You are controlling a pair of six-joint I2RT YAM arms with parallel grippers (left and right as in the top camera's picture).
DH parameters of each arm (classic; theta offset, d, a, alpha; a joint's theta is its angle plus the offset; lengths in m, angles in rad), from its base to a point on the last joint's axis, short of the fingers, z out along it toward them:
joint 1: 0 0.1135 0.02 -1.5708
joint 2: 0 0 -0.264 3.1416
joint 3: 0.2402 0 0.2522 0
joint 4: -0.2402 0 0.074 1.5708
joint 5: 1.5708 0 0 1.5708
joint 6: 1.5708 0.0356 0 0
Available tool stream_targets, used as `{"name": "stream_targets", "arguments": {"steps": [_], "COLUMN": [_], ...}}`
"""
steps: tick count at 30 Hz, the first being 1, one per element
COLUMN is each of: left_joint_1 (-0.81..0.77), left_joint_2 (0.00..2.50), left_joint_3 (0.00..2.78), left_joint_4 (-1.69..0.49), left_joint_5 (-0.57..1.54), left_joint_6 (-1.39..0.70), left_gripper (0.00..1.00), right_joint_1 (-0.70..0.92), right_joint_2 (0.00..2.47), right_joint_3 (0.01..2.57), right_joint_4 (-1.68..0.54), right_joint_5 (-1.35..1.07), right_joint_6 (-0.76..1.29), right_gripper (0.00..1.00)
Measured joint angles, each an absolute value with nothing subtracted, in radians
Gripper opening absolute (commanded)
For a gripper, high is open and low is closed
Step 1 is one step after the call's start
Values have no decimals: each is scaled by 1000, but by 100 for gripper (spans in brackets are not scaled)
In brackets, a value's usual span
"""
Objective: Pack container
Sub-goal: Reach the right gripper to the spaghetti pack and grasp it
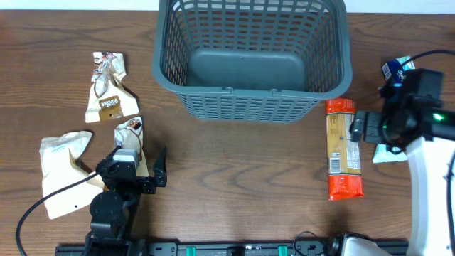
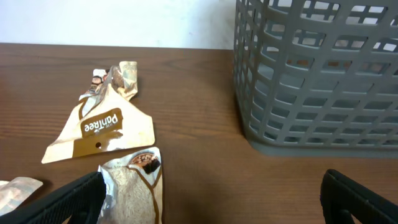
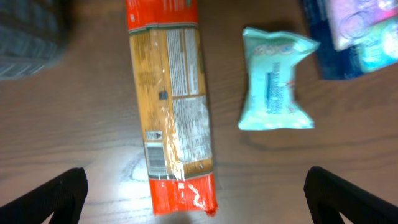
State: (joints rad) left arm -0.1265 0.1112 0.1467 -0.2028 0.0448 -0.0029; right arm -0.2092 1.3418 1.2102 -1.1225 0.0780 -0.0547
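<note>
You are holding left gripper (image 2: 214, 202) wide open, empty, by brown packets (image 2: 106, 127); right gripper (image 3: 196, 193) wide open, empty, over orange packet (image 3: 171, 106). Farther, container (image 1: 249, 107) sitting centre, mouth up, long axis running left-right; table (image 1: 242, 178) showing bare before near wall.

The left pincer (image 2: 211, 206) and the right pincer (image 3: 199, 199) both stand spread wide, gripping nothing

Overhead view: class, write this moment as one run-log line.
container: empty | left claw: open, beside tan packet | right claw: open, above orange packet | held: nothing
</note>
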Motion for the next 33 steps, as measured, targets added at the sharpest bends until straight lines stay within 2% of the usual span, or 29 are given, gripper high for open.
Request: {"name": "stream_targets", "arguments": {"steps": [11, 25, 27, 30, 33], "left_joint_1": [-126, -126, -126, -126, -126], "left_joint_2": [112, 112, 112, 112, 112], "left_joint_3": [147, 147, 147, 147, 147], "left_joint_4": [-203, -203, -203, -203, -203], "left_joint_5": [45, 45, 45, 45, 45], "left_joint_6": [-3, -2, -2, -2, -2], "left_gripper": [99, 98, 99, 99, 99], "right_joint_1": [-209, -209, -209, -209, -209], "right_joint_2": [1565, 1837, 1839, 1846, 1850], "right_joint_3": [1077, 1068, 1068, 1074, 1080], "right_joint_4": [-861, -739, -735, -728, -724], "right_joint_5": [32, -4, -4, -5, -7], "right_joint_6": [-56, -54, -54, -56, -54], "right_gripper": [99, 98, 92, 62, 42]}}
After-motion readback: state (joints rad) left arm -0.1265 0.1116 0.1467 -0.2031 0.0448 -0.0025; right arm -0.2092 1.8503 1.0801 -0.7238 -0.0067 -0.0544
